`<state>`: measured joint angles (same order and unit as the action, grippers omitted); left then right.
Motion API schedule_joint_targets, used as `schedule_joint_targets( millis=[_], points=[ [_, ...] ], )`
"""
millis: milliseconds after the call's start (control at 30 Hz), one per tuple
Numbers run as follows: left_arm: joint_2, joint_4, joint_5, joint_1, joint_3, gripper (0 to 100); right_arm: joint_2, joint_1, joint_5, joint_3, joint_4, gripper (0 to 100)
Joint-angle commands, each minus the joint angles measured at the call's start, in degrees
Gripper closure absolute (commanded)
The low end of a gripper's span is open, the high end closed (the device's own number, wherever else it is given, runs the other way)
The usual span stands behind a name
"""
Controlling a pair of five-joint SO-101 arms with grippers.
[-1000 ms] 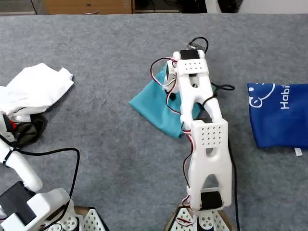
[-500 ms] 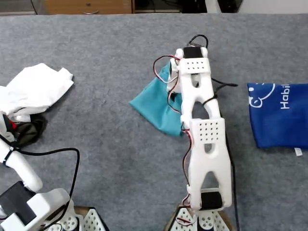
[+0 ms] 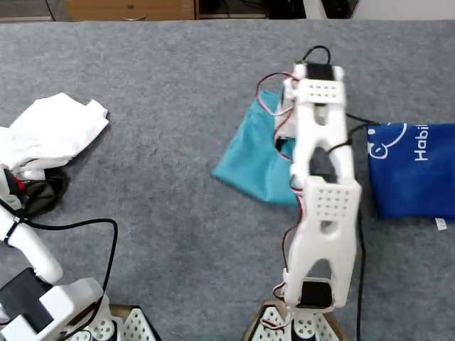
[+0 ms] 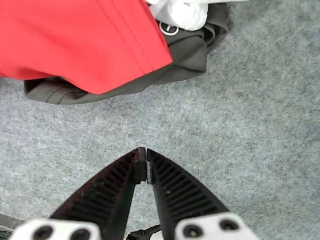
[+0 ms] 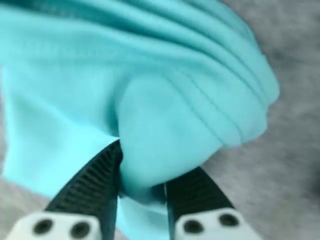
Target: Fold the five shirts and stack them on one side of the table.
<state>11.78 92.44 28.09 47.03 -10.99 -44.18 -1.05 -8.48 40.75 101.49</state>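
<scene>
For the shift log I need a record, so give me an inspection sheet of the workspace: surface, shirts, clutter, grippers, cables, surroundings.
Surface: grey felt-like table, no stains seen.
Job's things: teal shirt folded mid-table; blue shirt folded at the right edge; white shirt, black shirt and red shirt heaped unfolded at the left edge.
Clutter: nothing seen.
Grippers: right gripper, jaws closed on a fold of the teal shirt; left gripper, jaws closed on nothing, over bare table beside the black shirt.
Cables: black cable loops on the table by the left arm; wires run along the right arm.
Surroundings: wooden drawer front beyond the far edge.
</scene>
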Motion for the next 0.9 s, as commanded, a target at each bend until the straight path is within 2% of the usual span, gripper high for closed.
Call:
schedule_joint_targets(
  millis=[0,100,233,533,867],
  points=[
    [1.98,-0.70,0.44,-0.53,0.35,98,12.18,-3.65,8.62,-5.85,0.79,99.7],
    [1.80,-0.70,0.35,-0.53,0.35,98,17.10,-5.85,13.54,-8.04,0.53,99.7],
    [1.80,-0.70,0.26,-0.53,0.35,98,19.74,-8.22,14.42,-8.04,-1.41,99.7],
    [2.24,-0.35,0.35,-0.53,0.35,98,20.44,-15.60,21.36,-5.58,-0.97,99.7],
    [2.24,-0.35,0.18,-0.53,0.26,98,20.26,-24.92,35.69,2.77,-0.62,99.7]
  ],
)
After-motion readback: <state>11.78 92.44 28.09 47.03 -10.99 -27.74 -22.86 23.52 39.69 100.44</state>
